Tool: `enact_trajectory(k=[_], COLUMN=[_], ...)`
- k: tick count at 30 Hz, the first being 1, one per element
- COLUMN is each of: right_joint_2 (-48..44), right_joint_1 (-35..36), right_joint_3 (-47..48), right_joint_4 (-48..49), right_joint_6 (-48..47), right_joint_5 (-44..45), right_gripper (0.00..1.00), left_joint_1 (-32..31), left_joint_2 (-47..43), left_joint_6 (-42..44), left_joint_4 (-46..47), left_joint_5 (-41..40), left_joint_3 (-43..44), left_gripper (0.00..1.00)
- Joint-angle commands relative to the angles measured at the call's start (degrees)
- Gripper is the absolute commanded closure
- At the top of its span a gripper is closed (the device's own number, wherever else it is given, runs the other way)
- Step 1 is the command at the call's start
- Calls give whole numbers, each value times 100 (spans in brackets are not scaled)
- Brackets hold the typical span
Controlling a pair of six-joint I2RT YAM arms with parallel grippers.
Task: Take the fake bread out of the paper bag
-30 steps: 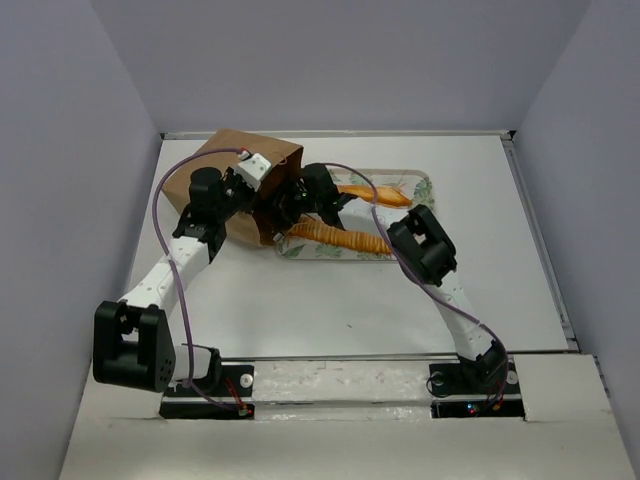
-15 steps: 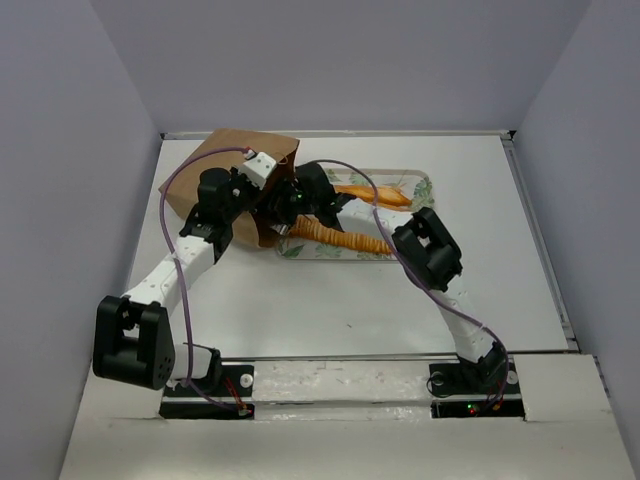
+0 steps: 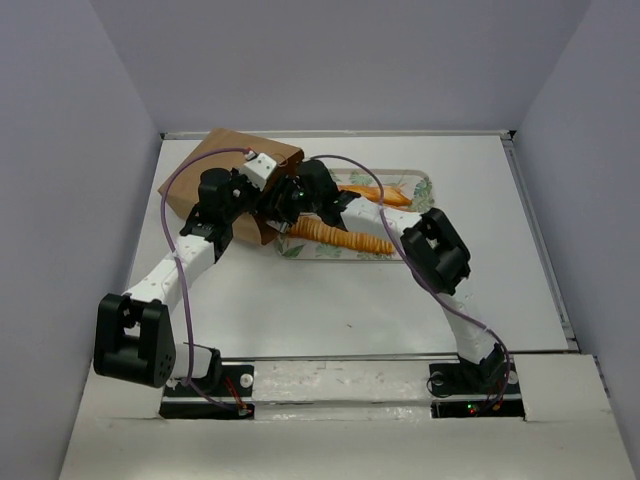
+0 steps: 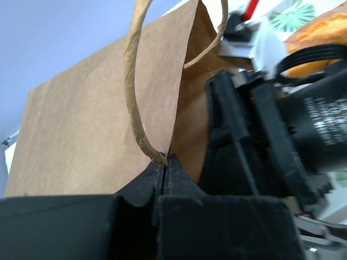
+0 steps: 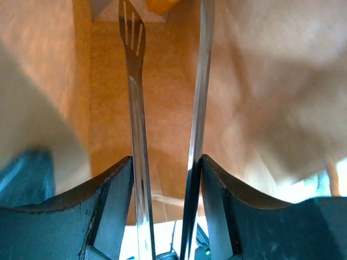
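The paper bag lies on its side at the far left of the table, with its mouth turned right toward the patterned tray. Two loaves are already out and lie on that tray. The ribbed stick loaf lies along the near side and the baguette along the far side.

The left gripper has its jaws pressed together on the bag's rim, right where the cord handle is rooted. This holds the mouth up and open.

The right gripper is inside the bag. It carries a pair of metal tongs, and its fingers bear on the outside of the two blades. The blades stand a narrow gap apart with nothing between them. Past their tips, at the far end of the brown interior, a sliver of glossy orange loaf shows. Most of it is cut off by the edge of the right wrist view, so its shape cannot be told.

By my reading the task is about two thirds done. Two pieces are out and one is left deep in the bag. What remains is to push the tongs further in, close them on that last loaf, and draw it out onto the tray while the left arm keeps the mouth held.
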Motion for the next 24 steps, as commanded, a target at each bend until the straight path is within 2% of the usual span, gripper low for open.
enact_trajectory(k=[1,7,21,24], right_joint_2=[291,651,1135,1100], right_joint_1=[53,53,-70,-123], right_joint_3=[585,1271,1499,1369], right_joint_4=[166,201,588,623], right_joint_6=[85,85,559,568], right_joint_5=[-257,-292,-222,-56], right_gripper=[44,41,38,43], left_joint_1=[-43,-61,-52,-52], left_joint_2=[-262,-349,-666,-684], left_joint_6=[-204,-205,-635,-670], left_joint_4=[197,101,189,162], left_joint_5=[491,719,1598,1590], left_joint_3=[146,67,-39,-30], left_gripper=[100,100,100,100])
